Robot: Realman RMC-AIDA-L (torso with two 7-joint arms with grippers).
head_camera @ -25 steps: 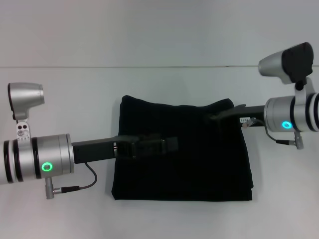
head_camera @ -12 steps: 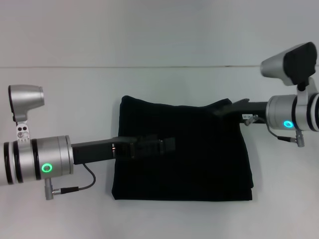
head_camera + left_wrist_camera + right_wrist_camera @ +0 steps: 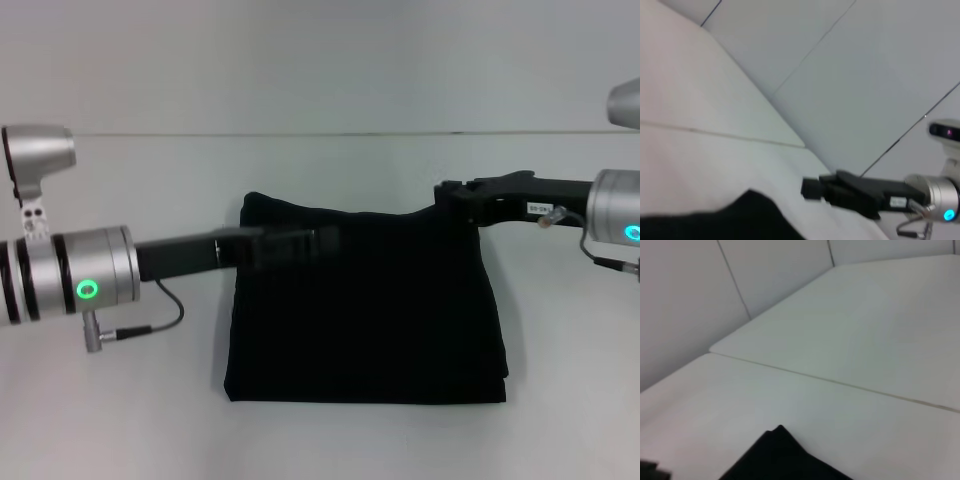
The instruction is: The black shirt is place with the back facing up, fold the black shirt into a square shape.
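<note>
The black shirt (image 3: 370,320) lies folded into a rough square in the middle of the white table (image 3: 120,420). My left gripper (image 3: 325,243) hovers over the shirt's far left part, reaching in from the left. At the shirt's far right corner is my right gripper (image 3: 447,193), just above the cloth edge; nothing hangs from it. In the left wrist view, a corner of the shirt (image 3: 740,220) shows with the right gripper (image 3: 810,188) above the table beyond it. The right wrist view catches only a far corner of the shirt (image 3: 785,457).
A seam in the table (image 3: 300,134) runs across behind the shirt, with a pale wall (image 3: 320,60) beyond. Bare white tabletop surrounds the shirt on all sides.
The left arm has drawn back to the left and towards the far side. The right arm has risen a little, its gripper still above the shirt's far right corner. The shirt lies still.
</note>
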